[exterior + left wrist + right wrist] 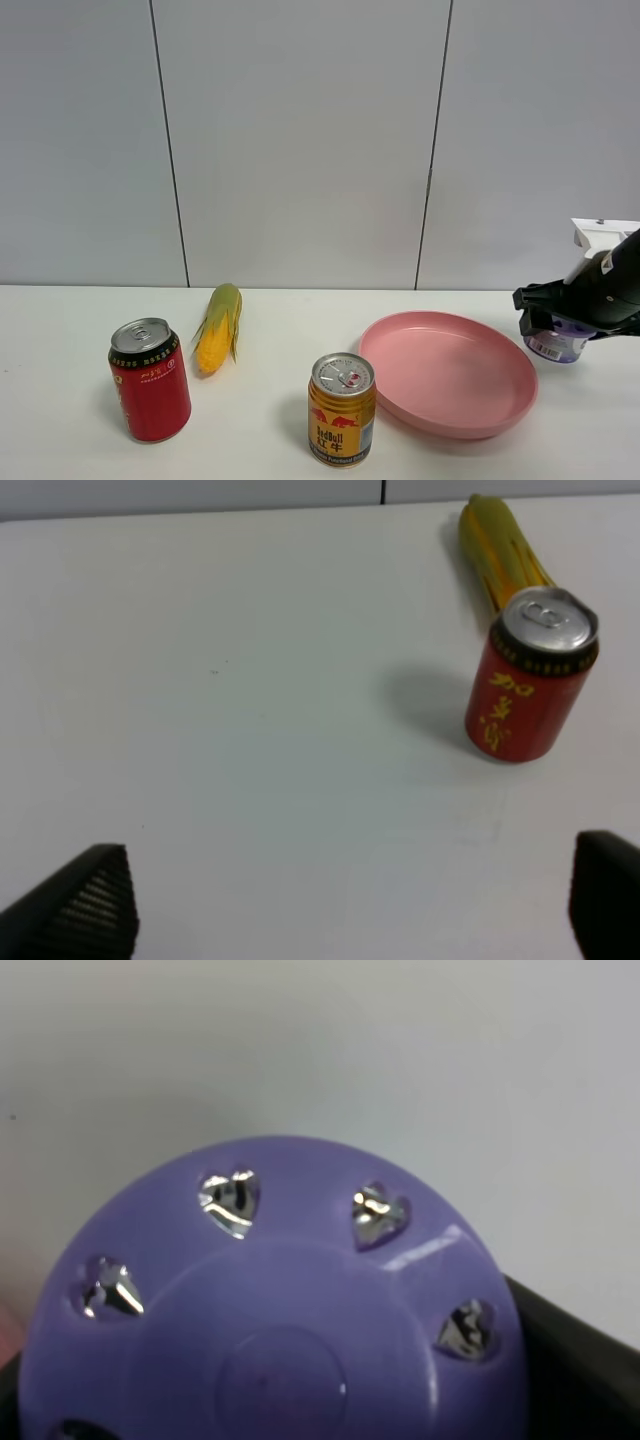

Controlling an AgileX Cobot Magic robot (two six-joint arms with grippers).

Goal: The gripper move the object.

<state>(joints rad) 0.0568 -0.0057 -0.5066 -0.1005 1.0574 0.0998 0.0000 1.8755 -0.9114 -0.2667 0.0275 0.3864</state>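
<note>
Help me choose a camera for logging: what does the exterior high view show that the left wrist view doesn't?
Only the exterior high view: the gold Red Bull can, the pink plate, and the right gripper closed around the purple-lidded container beside the plate's right rim. Only the left wrist view: the left gripper, its fingertips spread wide apart. Both: the red can, the corn near it and the white table.

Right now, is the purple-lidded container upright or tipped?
Upright: container is held lid-up in the right claw, labelled body below the lid.
</note>
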